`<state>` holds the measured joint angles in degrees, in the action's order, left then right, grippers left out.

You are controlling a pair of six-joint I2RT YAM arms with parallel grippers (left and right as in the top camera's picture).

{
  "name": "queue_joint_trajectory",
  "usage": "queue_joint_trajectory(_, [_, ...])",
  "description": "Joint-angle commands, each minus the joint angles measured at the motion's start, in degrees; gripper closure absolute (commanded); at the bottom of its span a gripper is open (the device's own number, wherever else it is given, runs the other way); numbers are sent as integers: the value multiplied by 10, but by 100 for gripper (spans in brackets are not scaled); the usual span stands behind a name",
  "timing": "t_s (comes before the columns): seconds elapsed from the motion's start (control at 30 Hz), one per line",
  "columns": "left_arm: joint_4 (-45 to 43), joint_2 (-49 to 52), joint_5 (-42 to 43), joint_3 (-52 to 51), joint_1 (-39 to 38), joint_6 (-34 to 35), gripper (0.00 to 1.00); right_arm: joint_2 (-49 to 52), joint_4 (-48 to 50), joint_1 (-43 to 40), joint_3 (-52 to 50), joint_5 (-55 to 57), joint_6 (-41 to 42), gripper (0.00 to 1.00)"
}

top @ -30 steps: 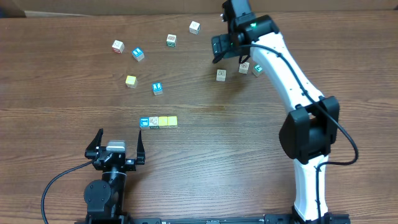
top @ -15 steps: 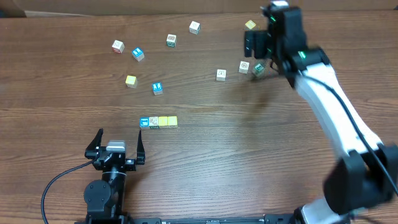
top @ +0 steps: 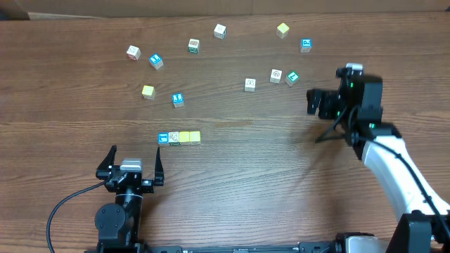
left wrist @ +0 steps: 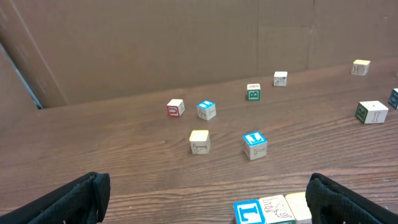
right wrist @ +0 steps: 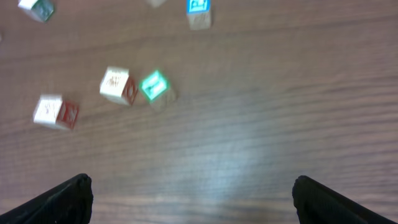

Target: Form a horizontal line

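Observation:
The horizontal line [top: 179, 138] lies left of the table's middle: a blue-faced cube [top: 163, 138], a white printed cube [top: 174, 138] and two pale yellow cubes [top: 190, 137], side by side and touching. My left gripper [top: 133, 153] rests just in front of it, open and empty. In the left wrist view the row's blue cube [left wrist: 256, 213] and white cube [left wrist: 278, 208] show at the bottom edge, and the right finger [left wrist: 339, 196] hides the row's far end. My right gripper [top: 315, 112] hovers at the right, open and empty [right wrist: 199, 202], apart from every cube.
Loose cubes lie across the far half: white [top: 133, 52], blue [top: 155, 61], yellow [top: 148, 91], blue [top: 178, 99], white [top: 220, 31], white, white, white [top: 249, 84], green [top: 292, 77], yellow [top: 283, 29], blue [top: 306, 45]. A cardboard wall [left wrist: 155, 43] stands behind the table.
My right arm has swung from the far middle of the table out to the right and nearer the front, uncovering the yellow and blue cubes at the back right. The left arm and row have not moved.

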<state>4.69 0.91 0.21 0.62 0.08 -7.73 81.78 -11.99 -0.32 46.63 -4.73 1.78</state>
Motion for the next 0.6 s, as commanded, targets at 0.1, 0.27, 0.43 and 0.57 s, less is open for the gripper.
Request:
queue_joint_trajectory(0.1, [-2,-6,-3,-3,-2,-10,1,-40,79,-1,-116,-46,-21,0])
queue_joint_trajectory(0.27, [-2,-6,-3,-3,-2,-10,1,-47,120,-1,-184,-37,-21,0])
queue_joint_trajectory(0.43, [-2,-6,-3,-3,-2,-10,1,-53,120,-1,-223,-29,-21,0])
queue_joint_trajectory(0.57, [-2,-6,-3,-3,-2,-11,1,-64,159,-1,-263,-26,-21,0])
